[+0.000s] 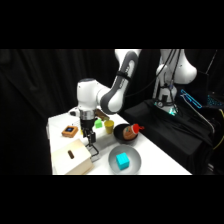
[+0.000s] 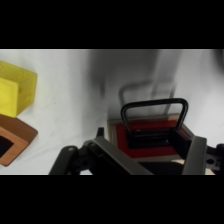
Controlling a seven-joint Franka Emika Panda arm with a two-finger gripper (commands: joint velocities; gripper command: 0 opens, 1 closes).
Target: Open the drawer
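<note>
The pale wooden box (image 1: 75,159) sits at the table's front left. In the wrist view its drawer (image 2: 150,136) is shut, showing a reddish face, and the dark metal loop handle (image 2: 155,105) stands at its front. My gripper (image 1: 91,142) hangs down right at the box's handle end (image 1: 94,151). Seen from the wrist, the gripper (image 2: 150,152) is open, with one finger (image 2: 107,155) left of the drawer and the other (image 2: 196,155) right of it. The handle lies just beyond the fingertips.
An orange-and-black block (image 1: 69,131) lies behind the box, also showing as the block (image 2: 12,140) at the wrist view's left under a yellow object (image 2: 15,90). A yellow cup (image 1: 108,125), a black bowl (image 1: 122,135) holding a bottle, and a grey plate (image 1: 132,152) with a cyan cube stand to the right.
</note>
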